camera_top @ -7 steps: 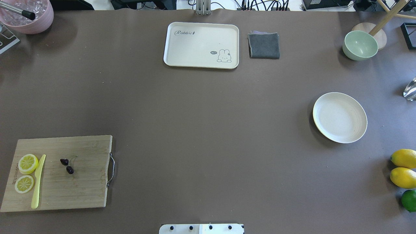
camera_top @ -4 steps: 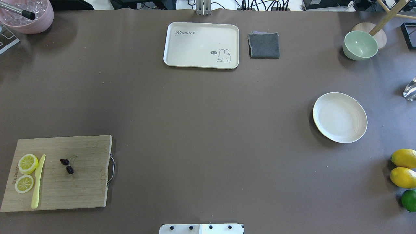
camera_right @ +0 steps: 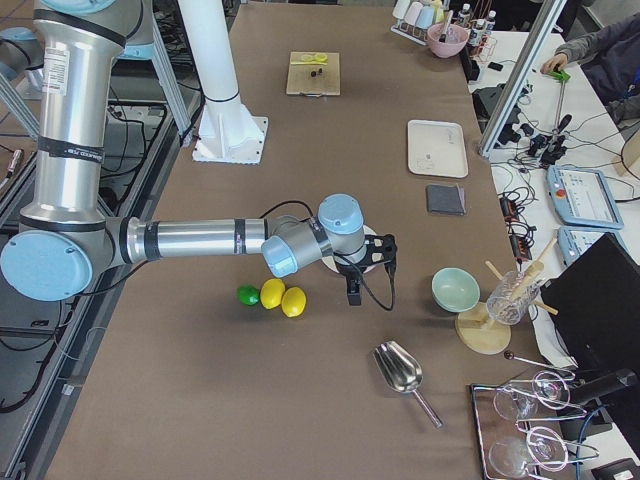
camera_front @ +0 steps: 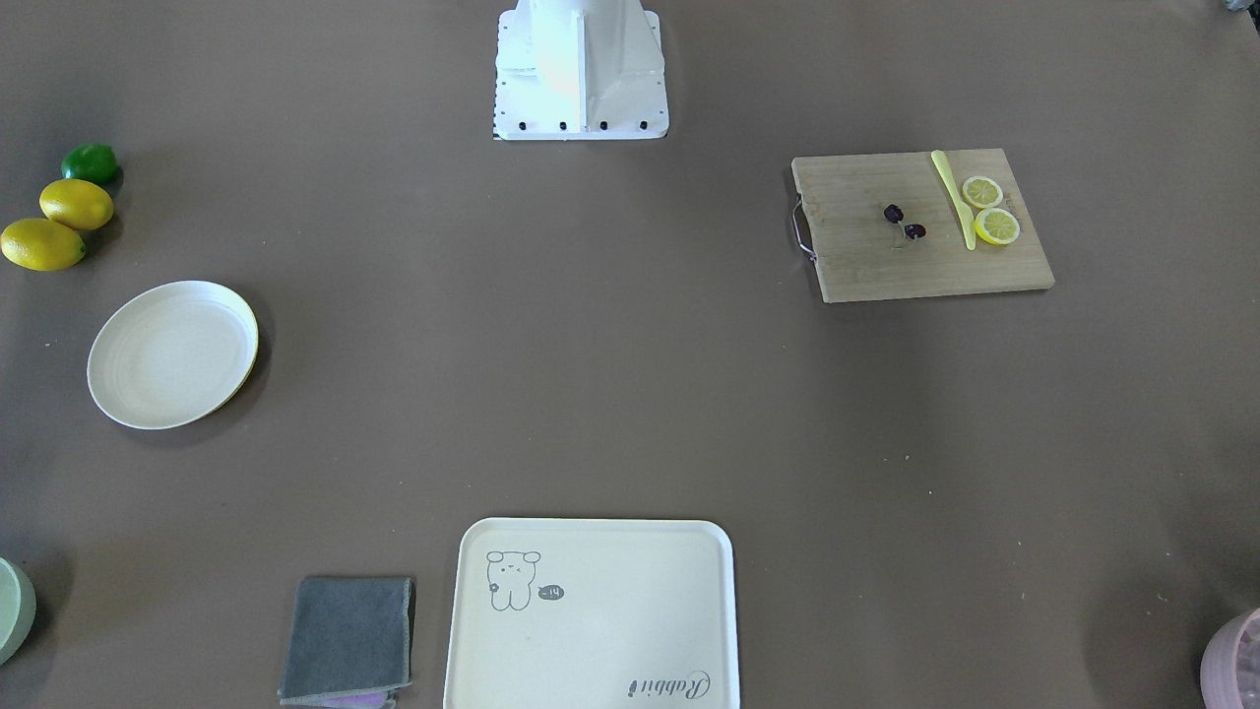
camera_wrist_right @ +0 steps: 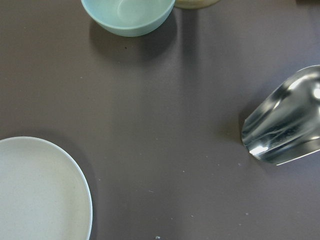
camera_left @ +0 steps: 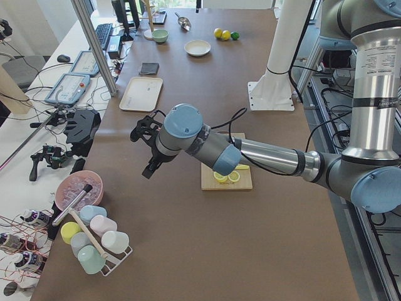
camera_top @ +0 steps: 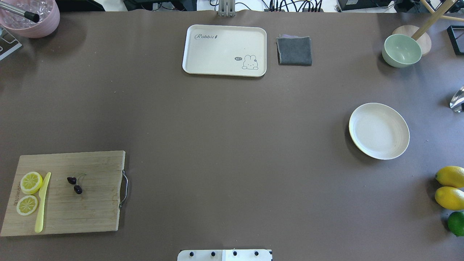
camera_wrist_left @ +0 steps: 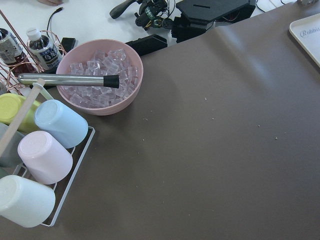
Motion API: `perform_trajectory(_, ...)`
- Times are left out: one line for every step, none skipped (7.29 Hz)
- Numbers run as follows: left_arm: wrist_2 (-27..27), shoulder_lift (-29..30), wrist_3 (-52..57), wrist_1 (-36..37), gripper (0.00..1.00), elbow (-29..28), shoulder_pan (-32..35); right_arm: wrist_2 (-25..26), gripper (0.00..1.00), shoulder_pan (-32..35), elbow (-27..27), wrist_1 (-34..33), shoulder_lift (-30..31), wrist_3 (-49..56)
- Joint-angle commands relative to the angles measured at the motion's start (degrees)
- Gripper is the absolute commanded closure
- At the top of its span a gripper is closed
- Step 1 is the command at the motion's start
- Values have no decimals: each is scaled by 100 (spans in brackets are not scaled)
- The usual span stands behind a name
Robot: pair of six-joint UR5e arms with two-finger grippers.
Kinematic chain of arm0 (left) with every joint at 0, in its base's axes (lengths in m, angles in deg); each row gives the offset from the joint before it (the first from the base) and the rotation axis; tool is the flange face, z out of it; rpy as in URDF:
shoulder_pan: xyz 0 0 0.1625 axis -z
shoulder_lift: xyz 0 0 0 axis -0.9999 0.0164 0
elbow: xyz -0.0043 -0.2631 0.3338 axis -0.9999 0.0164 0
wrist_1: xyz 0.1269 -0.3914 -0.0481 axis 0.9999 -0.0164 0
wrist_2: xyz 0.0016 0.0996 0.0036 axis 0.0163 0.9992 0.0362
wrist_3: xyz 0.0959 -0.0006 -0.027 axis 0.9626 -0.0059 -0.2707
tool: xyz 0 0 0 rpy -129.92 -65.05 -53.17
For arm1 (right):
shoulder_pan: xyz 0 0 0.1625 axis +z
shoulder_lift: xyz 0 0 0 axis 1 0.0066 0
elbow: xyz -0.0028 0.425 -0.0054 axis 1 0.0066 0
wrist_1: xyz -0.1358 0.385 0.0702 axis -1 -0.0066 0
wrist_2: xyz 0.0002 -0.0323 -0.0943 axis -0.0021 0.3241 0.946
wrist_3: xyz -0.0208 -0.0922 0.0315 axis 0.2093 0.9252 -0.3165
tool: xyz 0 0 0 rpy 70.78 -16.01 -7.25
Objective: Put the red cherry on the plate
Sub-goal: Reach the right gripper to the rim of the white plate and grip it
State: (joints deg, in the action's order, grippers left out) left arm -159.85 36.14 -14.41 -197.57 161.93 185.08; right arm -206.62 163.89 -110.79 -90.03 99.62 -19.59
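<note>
The red cherry (camera_top: 75,184) is a pair of tiny dark fruits on thin stems, lying mid-board on the wooden cutting board (camera_top: 90,214) at the near left; it also shows in the front view (camera_front: 904,223). The round cream plate (camera_top: 378,130) sits bare at the right, far from the cherry, and its edge fills the lower left of the right wrist view (camera_wrist_right: 40,195). My left gripper (camera_left: 148,150) hangs over the table beyond the board's far side. My right gripper (camera_right: 355,285) hovers beside the plate. Only the side views show them, and both are open.
Two lemon slices (camera_top: 30,182) and a yellow knife (camera_top: 42,203) share the board. A cream tray (camera_top: 224,50) and grey cloth (camera_top: 294,50) lie at the far edge. A green bowl (camera_top: 401,50), metal scoop (camera_wrist_right: 285,125), lemons and lime (camera_top: 455,221), ice bowl (camera_wrist_left: 100,75) and cup rack (camera_wrist_left: 45,155) ring the table.
</note>
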Motion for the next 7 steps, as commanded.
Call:
perform_trajectory(-1,-18,1,-6,2,4,-4,869,10,-1260,552,1505,-115,-1976)
perform_trajectory(-1,-27,-8,-6,1,4,-4,1108,18,-1596,711,1868,-125,-2419)
perform_trajectory(-1,-27,-26,-6,1,4,-4,1415,28,-1913,878,2298,-73,-2772)
perform_trajectory(-1,-27,-34,-6,1,13,-4,1444,41,-2047,1001,2563,-72,-2967)
perform_trajectory(-1,-27,-34,-6,1,13,-4,1445,53,-2100,994,2592,-55,-2995)
perform_trajectory(-1,-27,-34,-6,2,13,-4,1445,70,-2118,994,2592,-54,-3013)
perform_trajectory(-1,-27,-34,-6,1,13,-4,1436,100,-2118,959,2592,-54,-3021)
